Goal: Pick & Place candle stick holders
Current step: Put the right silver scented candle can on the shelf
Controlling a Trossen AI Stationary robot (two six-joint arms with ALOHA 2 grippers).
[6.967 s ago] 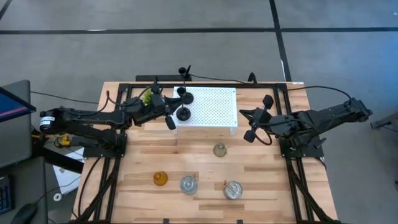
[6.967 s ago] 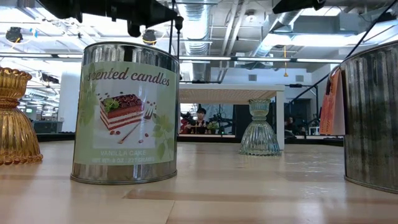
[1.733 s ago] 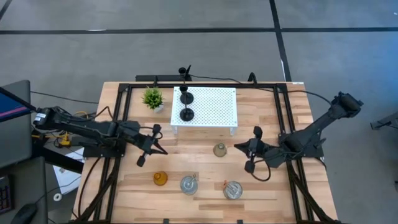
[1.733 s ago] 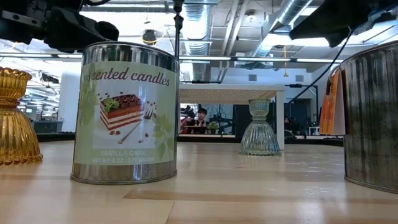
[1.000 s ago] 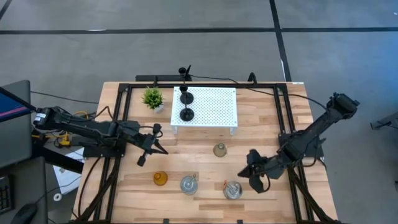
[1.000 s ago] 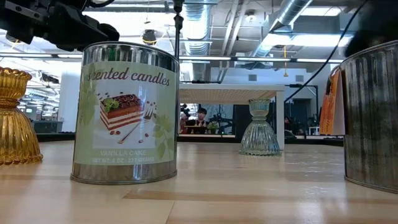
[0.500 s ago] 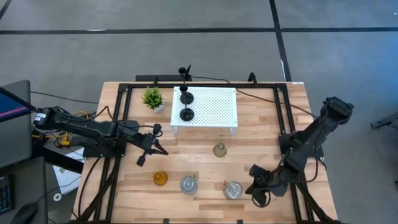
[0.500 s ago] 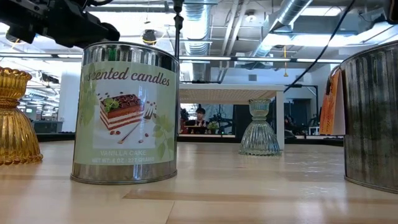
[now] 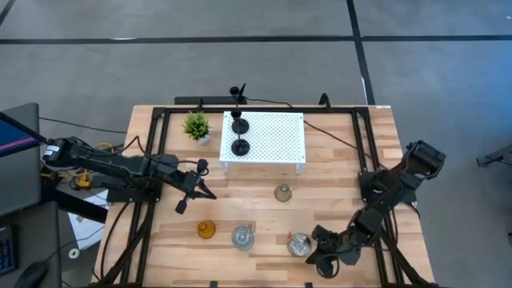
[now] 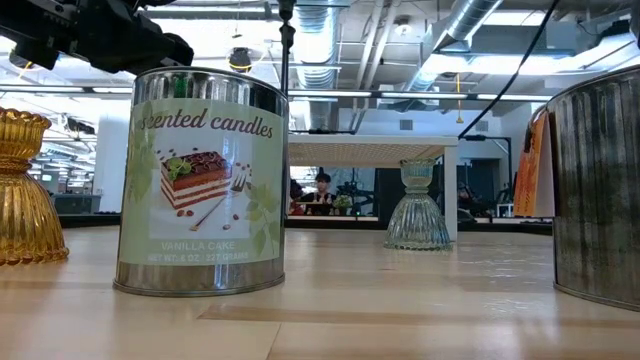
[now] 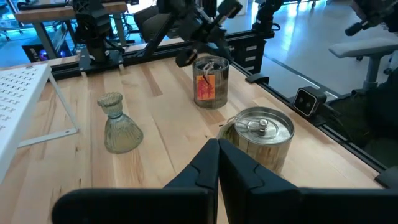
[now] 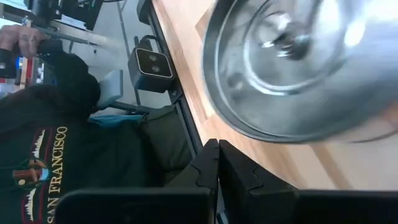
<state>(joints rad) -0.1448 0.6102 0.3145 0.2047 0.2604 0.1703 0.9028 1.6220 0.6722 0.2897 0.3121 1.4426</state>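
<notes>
Two black slim sticks (image 9: 238, 146) stand on the white perforated stand (image 9: 276, 140). A greyish bell-shaped holder (image 9: 282, 192) stands on its base mid-table. An amber holder (image 9: 206, 230) and two lidded metal candle tins (image 9: 242, 237) (image 9: 299, 244) stand near the near edge. My right gripper (image 9: 318, 252) is shut and sits just right of the right tin (image 12: 298, 68), with a strip of table showing between them. My left gripper (image 9: 189, 190) is shut and empty at the table's left, pointing toward the tins (image 11: 261, 134).
A small green plant (image 9: 196, 126) stands left of the white stand. A person in a dark hooded top (image 12: 50, 149) is beyond the table's near edge, beside a small camera (image 12: 152, 65). Bare wood lies between the bell-shaped holder and the tins.
My right gripper has gone toward the table's near edge, from right of the bell-shaped holder to beside the right tin, its arm folding back as it went. My left arm has drawn back from the white stand, and all the holders have stayed in place.
</notes>
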